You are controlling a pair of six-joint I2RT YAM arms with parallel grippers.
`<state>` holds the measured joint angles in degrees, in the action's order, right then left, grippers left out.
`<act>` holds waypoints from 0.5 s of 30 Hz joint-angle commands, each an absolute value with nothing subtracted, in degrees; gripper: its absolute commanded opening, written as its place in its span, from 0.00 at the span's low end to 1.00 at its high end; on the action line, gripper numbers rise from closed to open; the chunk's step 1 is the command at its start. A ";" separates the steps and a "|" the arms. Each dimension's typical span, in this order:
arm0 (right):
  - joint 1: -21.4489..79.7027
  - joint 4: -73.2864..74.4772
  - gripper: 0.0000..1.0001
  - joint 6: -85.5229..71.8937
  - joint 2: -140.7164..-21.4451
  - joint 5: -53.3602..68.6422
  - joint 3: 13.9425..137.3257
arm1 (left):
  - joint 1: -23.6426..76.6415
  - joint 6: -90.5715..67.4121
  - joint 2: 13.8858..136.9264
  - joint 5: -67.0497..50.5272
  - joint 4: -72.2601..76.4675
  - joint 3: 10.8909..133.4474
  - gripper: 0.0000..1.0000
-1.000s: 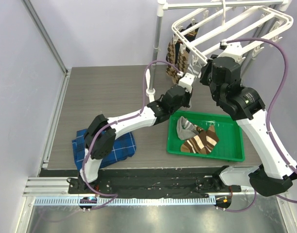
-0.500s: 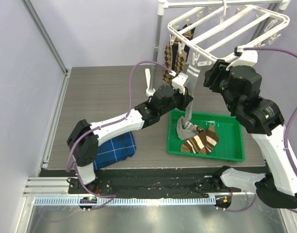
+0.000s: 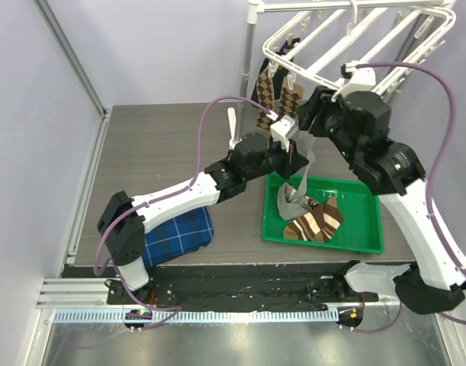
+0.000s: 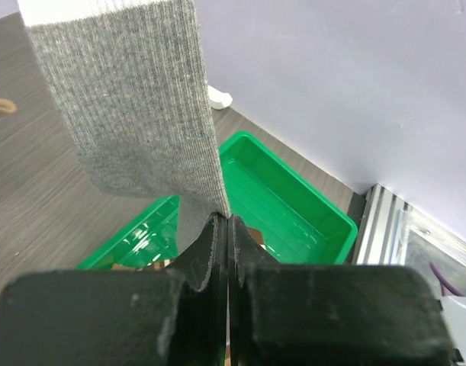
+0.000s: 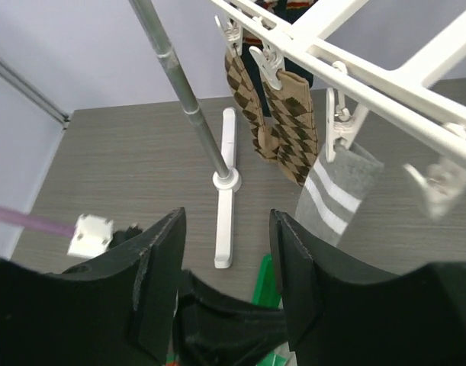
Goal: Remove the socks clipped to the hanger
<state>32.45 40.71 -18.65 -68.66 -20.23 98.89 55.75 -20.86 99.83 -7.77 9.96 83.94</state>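
A grey wood-grain surface (image 3: pixel 164 152) carries the scene, with a large white plastic rectangular drying hanger (image 5: pixel 385 82) slung overhead from an upright metal pole stand (image 5: pixel 187 99). Below it, the white-and-black right arm (image 3: pixel 404 198) reaches up toward the frame's near rail, while the left arm (image 3: pixel 179 194) stretches across from the other side. A shallow green plastic tray (image 3: pixel 362 221) sits under the frame with a brown sock with cream stripes (image 3: pixel 316 223) lying in it. A folded blue plaid cloth (image 3: pixel 179 232) lies well apart, near the left arm's base. Two brown argyle diamond-patterned socks (image 5: pixel 290 126) hang side by side from clips on the rail. Just beside them hangs a long grey sock with white bands (image 5: pixel 335 202), its top at a clip and its length trailing down toward the tray. The left fingers (image 4: pixel 210 259) are closed and pinch this grey sock partway down. The right fingers (image 5: pixel 160 282) stand apart, holding nothing, just beside the clipped socks.
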 commanded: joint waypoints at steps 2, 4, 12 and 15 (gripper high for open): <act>32.34 37.26 0.54 -17.40 -71.54 -28.20 101.16 | 55.72 -22.15 95.63 -10.72 11.77 82.88 0.00; 32.34 37.26 0.53 -15.83 -72.51 -30.32 101.60 | 55.72 -23.02 95.28 -11.33 12.74 82.27 0.00; 28.39 38.23 0.54 -16.96 -73.74 -29.71 101.95 | 55.72 -26.54 95.71 -13.80 15.38 81.47 0.00; 26.20 38.67 0.53 -17.66 -74.53 -27.25 102.65 | 55.72 -26.72 95.80 -13.80 15.64 81.30 0.00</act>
<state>28.14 40.25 -16.69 -73.80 -28.36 99.70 55.66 -25.41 97.84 -12.25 11.55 81.65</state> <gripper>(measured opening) 0.537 0.011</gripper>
